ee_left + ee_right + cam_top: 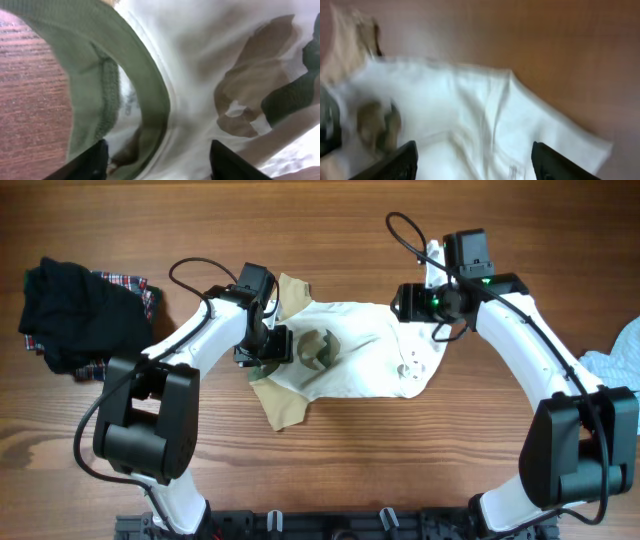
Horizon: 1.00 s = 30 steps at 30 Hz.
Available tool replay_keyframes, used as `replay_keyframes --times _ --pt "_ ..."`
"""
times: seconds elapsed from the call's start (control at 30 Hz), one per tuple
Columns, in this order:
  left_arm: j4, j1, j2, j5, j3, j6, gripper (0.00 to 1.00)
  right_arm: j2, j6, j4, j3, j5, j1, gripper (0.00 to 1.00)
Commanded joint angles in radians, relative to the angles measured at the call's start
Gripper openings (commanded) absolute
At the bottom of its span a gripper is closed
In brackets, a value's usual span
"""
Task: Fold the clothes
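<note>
White T-shirt (362, 352) seemingly beneath left claw (272, 346).

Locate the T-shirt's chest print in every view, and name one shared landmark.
Overhead: chest print, just left of centre.
Left wrist: right half, brown shapes.
Right wrist: lower left, blurred.
Shared landmark: the white T-shirt cloth around it, on the wooden table.

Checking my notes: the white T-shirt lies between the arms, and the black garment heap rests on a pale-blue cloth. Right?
No: in the overhead view, the black garment heap rests on a red-plaid cloth, not a pale-blue one. The white T-shirt with tan sleeves lies as you say.
</note>
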Motion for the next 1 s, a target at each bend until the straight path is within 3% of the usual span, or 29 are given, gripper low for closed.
replay_keyframes --times 0.0,0.07,0.2,0.4,0.53,0.63,0.77,0.97 --pt "0.004 0.002 -0.022 -0.052 0.002 0.010 0.61 -0.011 0.052 -0.139 0.004 -0.067 0.004 0.74" --pt "-0.007 0.019 -0.036 -0.128 0.019 0.007 0.58 -0.011 0.042 -0.182 0.003 -0.125 0.005 0.73" --pt "-0.022 0.030 -0.097 -0.039 0.041 0.005 0.67 -0.011 0.010 -0.221 0.002 -0.169 0.017 0.72" --pt "-0.106 0.072 -0.115 -0.096 0.041 0.003 0.70 -0.011 0.018 -0.217 -0.007 -0.164 0.018 0.68" --pt "-0.034 0.172 -0.115 -0.060 0.041 -0.059 0.85 -0.011 0.091 -0.210 -0.007 -0.144 -0.020 0.76" --pt "-0.113 0.220 -0.115 0.100 0.040 -0.016 0.80 -0.011 0.014 -0.245 -0.007 -0.165 -0.029 0.78" --pt "-0.235 0.171 -0.115 0.100 0.032 -0.014 0.72 -0.011 0.055 -0.267 -0.007 -0.159 -0.029 0.78" --pt "-0.313 0.099 -0.115 0.096 -0.029 -0.025 0.71 -0.011 0.095 -0.339 -0.007 -0.128 -0.029 0.79"
